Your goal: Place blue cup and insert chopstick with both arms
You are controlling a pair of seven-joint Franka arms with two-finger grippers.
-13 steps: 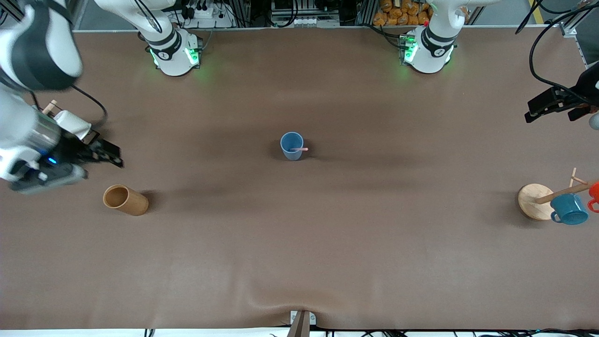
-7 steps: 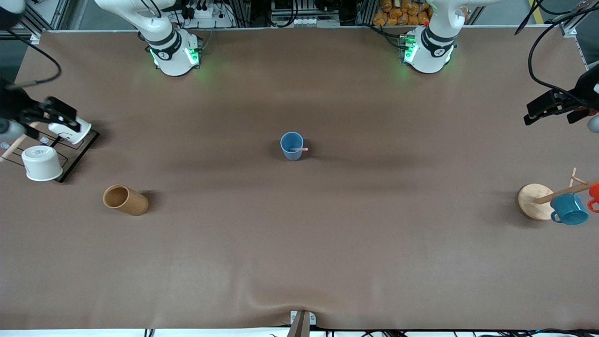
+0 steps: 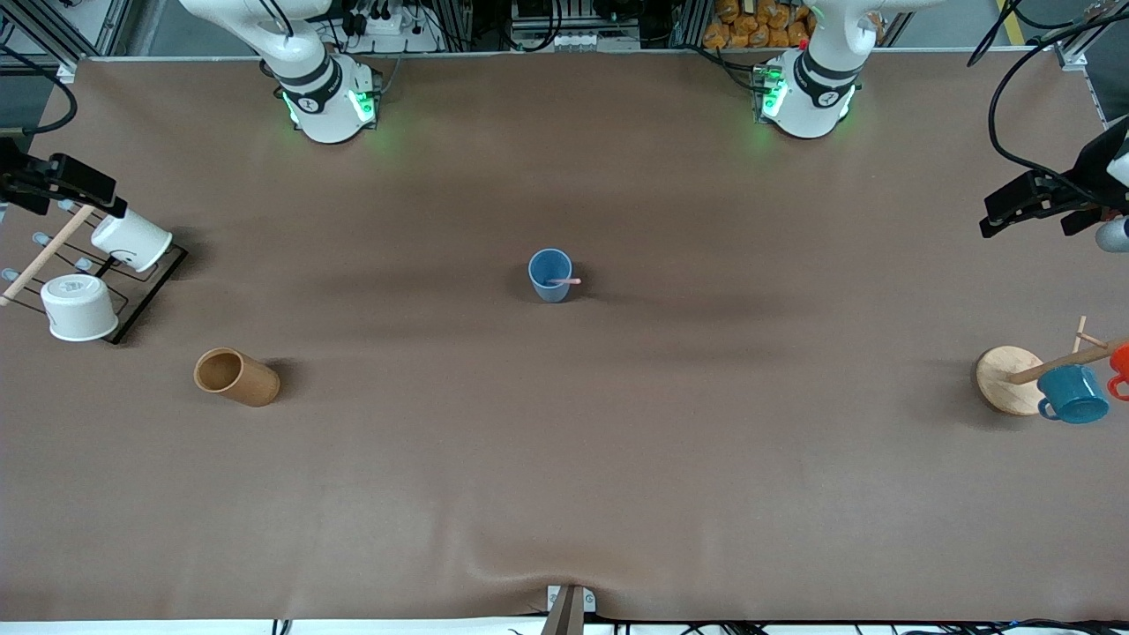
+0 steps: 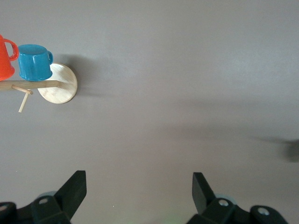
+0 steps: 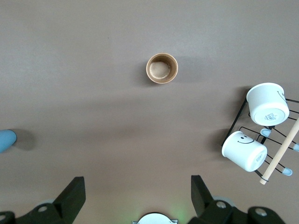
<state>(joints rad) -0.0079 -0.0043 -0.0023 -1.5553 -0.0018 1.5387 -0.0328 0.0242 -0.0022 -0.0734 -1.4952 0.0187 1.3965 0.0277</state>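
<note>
Both black two-finger grippers hung spread and holding nothing, each pulled out to its own end of the brown-covered table (image 3: 564,459). Our left gripper (image 3: 1036,205) was over the table edge at the left arm's end, above a round wooden mug stand (image 3: 1005,379) that carried a dark teal handled mug (image 3: 1072,394) and an orange one (image 3: 1120,363). Our right gripper (image 3: 62,181) was over a black wire rack (image 3: 145,291) with two white cups (image 3: 81,306) at the right arm's end; a brown cylindrical tube (image 3: 235,377) stood nearer the front camera than that rack.

The small light-blue handleless cup (image 3: 550,274) stood upright at the middle of the table, well apart from both grippers. The thin pale-pink chopstick (image 3: 564,281) sat inside it, its end leaning out over the rim.

We judged both steps done: cup placed, stick inserted. Nothing more seemed called for beyond the arms parking clear of the racks.
</note>
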